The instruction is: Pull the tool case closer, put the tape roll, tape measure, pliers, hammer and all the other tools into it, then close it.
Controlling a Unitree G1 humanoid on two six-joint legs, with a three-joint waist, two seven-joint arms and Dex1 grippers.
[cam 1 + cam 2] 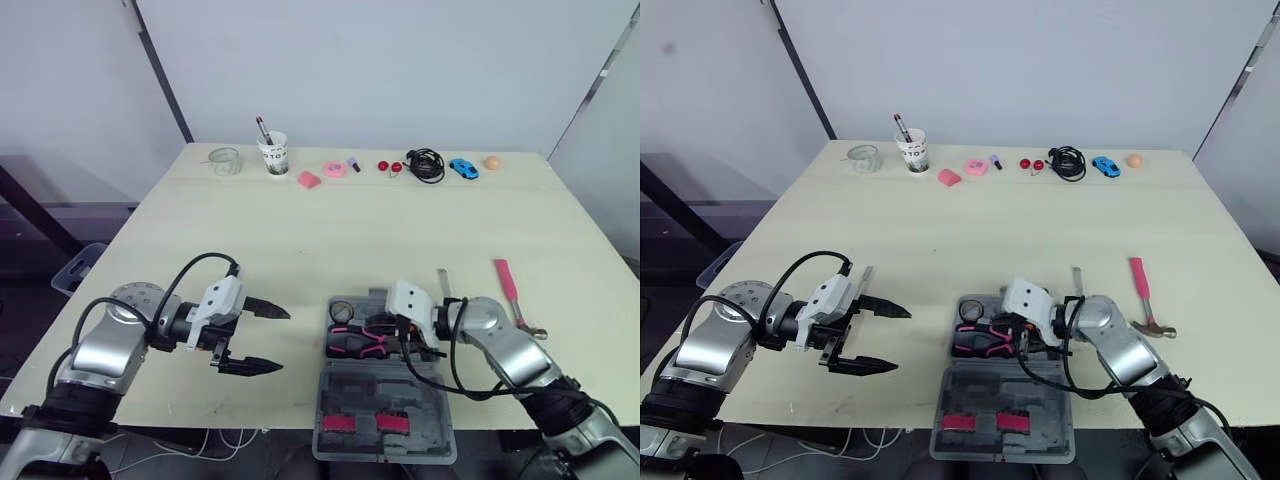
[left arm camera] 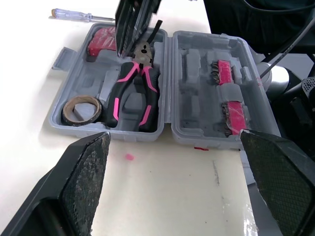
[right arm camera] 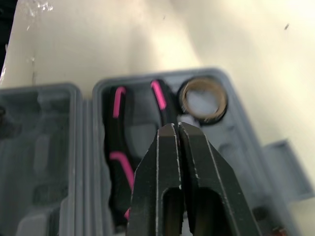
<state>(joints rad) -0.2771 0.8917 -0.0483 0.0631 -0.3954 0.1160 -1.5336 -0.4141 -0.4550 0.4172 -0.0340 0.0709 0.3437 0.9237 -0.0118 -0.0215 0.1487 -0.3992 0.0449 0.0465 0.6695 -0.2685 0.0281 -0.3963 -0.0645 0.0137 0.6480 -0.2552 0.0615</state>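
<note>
Pliers, tape roll and tape measure lay in open tool case (image 1: 385, 405); right gripper (image 3: 178, 129) pinched shut, empty, above pliers; left gripper (image 1: 284, 340) spread wide, empty. Risk: lid overhung table (image 1: 300, 240) edge, so a push could tip the case off

far table (image 1: 330, 230) edge: glass (image 1: 224, 161) | cup (image 1: 273, 155) | cable (image 1: 426, 165) | toy car (image 1: 463, 168) | ball (image 1: 492, 161)
</note>
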